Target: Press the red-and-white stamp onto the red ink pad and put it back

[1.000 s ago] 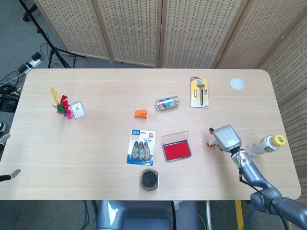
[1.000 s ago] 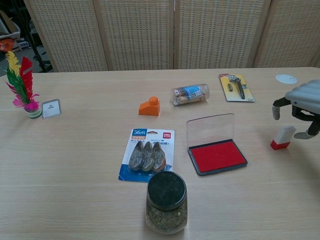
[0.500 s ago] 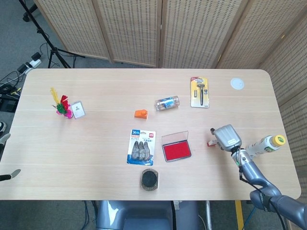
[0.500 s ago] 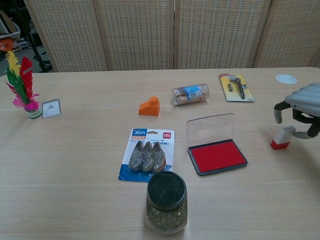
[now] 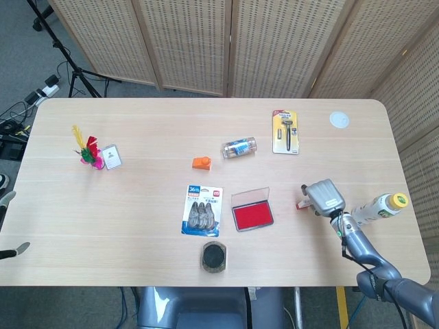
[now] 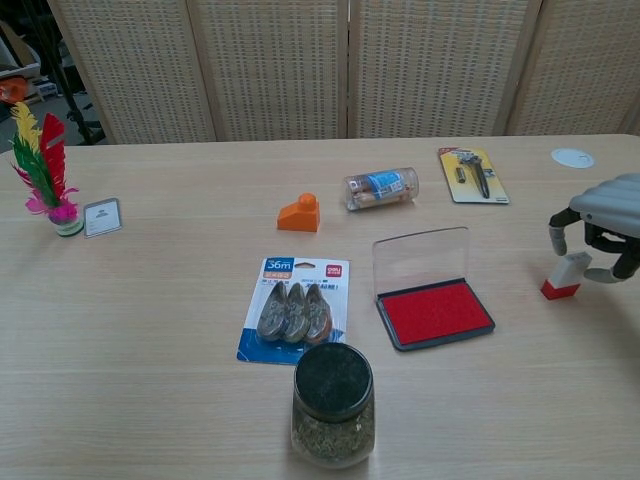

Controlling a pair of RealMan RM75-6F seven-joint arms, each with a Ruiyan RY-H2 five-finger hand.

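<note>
The red-and-white stamp [image 6: 565,275] [image 5: 301,204] stands slightly tilted on the table, right of the red ink pad [image 6: 435,310] [image 5: 252,216], whose clear lid is raised. My right hand [image 6: 600,225] [image 5: 322,197] hovers just over the stamp. Its fingers curl down on both sides of the stamp, with a gap still showing on the left side. The stamp rests on the table. Only small grey tips at the left edge of the head view [image 5: 14,250] may belong to my left hand.
A dark-lidded jar [image 6: 332,402] stands in front of the pad, with a blister pack [image 6: 295,308] to its left. An orange piece [image 6: 299,213], a clear tube [image 6: 380,188] and a razor pack [image 6: 472,174] lie farther back. A bottle [image 5: 378,207] lies beside my right forearm.
My right hand has sunk a little lower over the stamp and shifted slightly right. The stamp and the pad have not moved.
</note>
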